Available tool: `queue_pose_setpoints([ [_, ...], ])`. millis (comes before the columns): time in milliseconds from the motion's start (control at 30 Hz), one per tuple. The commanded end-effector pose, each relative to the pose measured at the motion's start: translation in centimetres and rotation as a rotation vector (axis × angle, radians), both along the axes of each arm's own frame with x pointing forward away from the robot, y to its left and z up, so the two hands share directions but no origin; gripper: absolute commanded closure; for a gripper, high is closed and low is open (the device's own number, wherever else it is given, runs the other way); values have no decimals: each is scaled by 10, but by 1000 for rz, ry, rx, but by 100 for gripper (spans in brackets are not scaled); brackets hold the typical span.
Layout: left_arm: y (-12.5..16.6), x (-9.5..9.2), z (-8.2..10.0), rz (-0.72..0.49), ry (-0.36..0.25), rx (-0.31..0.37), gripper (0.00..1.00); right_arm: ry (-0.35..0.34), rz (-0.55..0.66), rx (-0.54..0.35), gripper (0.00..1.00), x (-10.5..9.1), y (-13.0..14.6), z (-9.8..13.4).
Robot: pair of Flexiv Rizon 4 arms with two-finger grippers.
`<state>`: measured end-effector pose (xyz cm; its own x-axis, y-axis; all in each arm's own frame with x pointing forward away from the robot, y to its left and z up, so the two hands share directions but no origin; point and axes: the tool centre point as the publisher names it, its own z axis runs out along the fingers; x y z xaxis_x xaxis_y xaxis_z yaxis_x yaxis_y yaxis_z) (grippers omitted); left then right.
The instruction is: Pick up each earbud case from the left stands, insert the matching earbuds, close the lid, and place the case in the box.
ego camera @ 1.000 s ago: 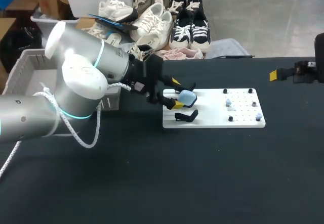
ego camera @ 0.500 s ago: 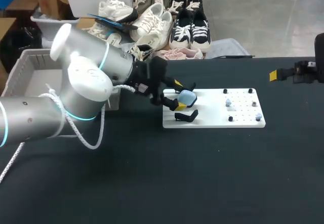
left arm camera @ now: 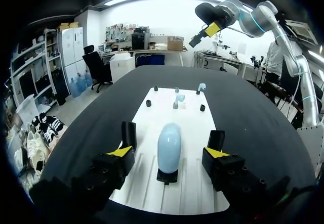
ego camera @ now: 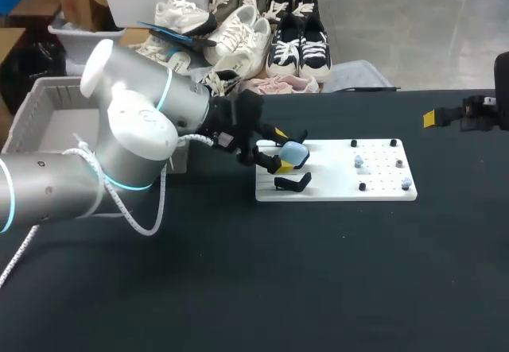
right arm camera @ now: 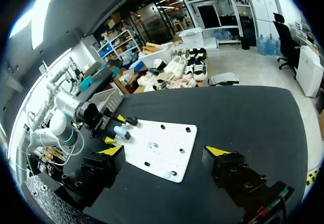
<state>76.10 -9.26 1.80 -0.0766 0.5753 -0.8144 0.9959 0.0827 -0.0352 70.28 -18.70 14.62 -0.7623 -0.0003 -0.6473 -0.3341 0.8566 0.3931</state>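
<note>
One pale blue earbud case (left arm camera: 168, 144), lid shut, sits upright on a black stand (left arm camera: 167, 176) at the left end of a white board (ego camera: 382, 191). Head view shows three stands in all: this one, a second black stand (ego camera: 293, 182) just beside it nearer the robot, and a third on its far side, with nothing on either of those two. The left gripper (ego camera: 279, 150) is at the case with its fingers spread wide, one yellow-tipped finger (left arm camera: 124, 145) on each side. The wrist view shows a gap between each finger and the case, so nothing is gripped. On the right half of the board there are two small pale blue earbuds, one (ego camera: 359, 161) near the middle and one (ego camera: 406, 183) at the near right corner. Three small black pegs also stand there, two (ego camera: 354, 142) (ego camera: 393, 141) along the far edge and one (ego camera: 363, 186) near the front. The board lies on the black table (ego camera: 318, 288). One grey box (ego camera: 32, 102) is at the far left, partly hidden behind the left arm (ego camera: 135, 137). The right gripper (right arm camera: 165, 151) hangs at the table's far right, well apart from the board, fingers wide apart and holding nothing.
</note>
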Motion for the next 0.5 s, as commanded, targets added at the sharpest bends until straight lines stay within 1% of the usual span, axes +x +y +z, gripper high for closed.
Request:
queue_pose_setpoints([
  [33, 0, 1, -2, -1, 3, -1, 13, 4, -7, -7, 0, -1, 1, 2],
  [367, -3, 1, -4, 2, 8, -5, 13, 4, -7, -7, 0, -1, 1, 2],
  [500, -3, 1, -4, 3, 11, -7, 17, 4, -7, -7, 0, -1, 1, 2],
])
